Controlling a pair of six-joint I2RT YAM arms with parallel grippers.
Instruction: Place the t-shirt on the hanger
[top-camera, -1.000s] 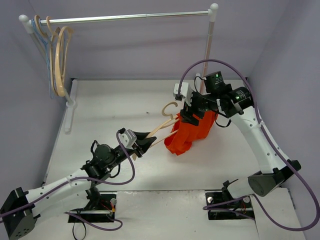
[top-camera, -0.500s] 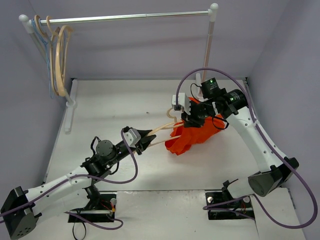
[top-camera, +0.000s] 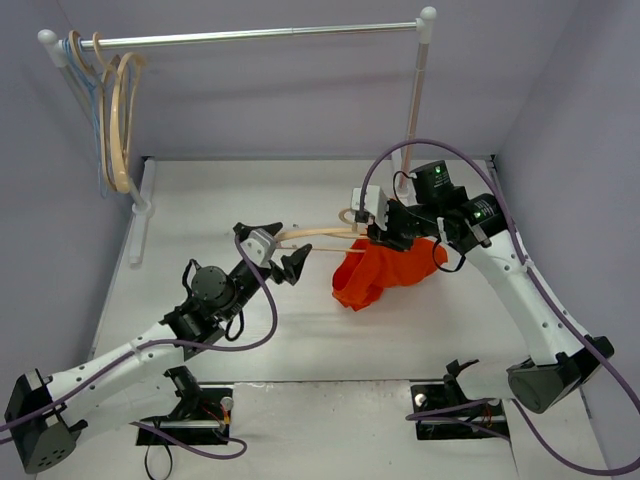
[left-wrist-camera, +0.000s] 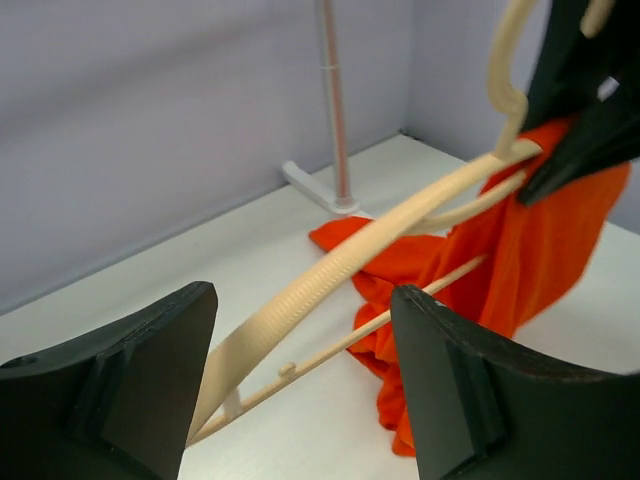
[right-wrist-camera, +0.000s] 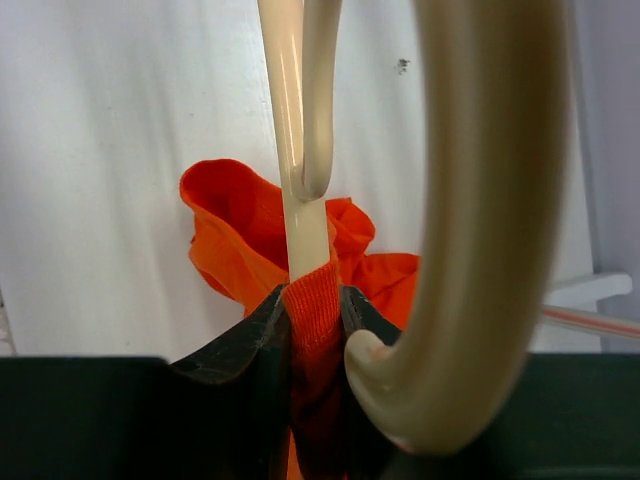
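Observation:
The pale wooden hanger (top-camera: 322, 233) lies almost level above the table, its hook (top-camera: 350, 214) beside the right arm. The orange-red t-shirt (top-camera: 388, 268) hangs bunched from its right half, lower folds on the table. My right gripper (top-camera: 384, 236) is shut on the t-shirt's ribbed collar (right-wrist-camera: 318, 300), with the hanger's arm (right-wrist-camera: 297, 190) running out of the pinched cloth. The hook (right-wrist-camera: 490, 200) curves close past the right wrist camera. My left gripper (left-wrist-camera: 300, 385) is open, and the hanger's free end (left-wrist-camera: 300, 305) passes between its fingers (left-wrist-camera: 140, 390) without being clamped.
A clothes rail (top-camera: 250, 35) crosses the back on two posts. Several wooden hangers (top-camera: 125, 110) and a thin blue one (top-camera: 98, 110) hang at its left end. The right post (top-camera: 414, 100) stands just behind the right gripper. Purple walls close in on three sides.
My left gripper opened and let go of the hanger's end, shifting back and left. The right gripper closed on the collar, and the hanger stayed nearly level.

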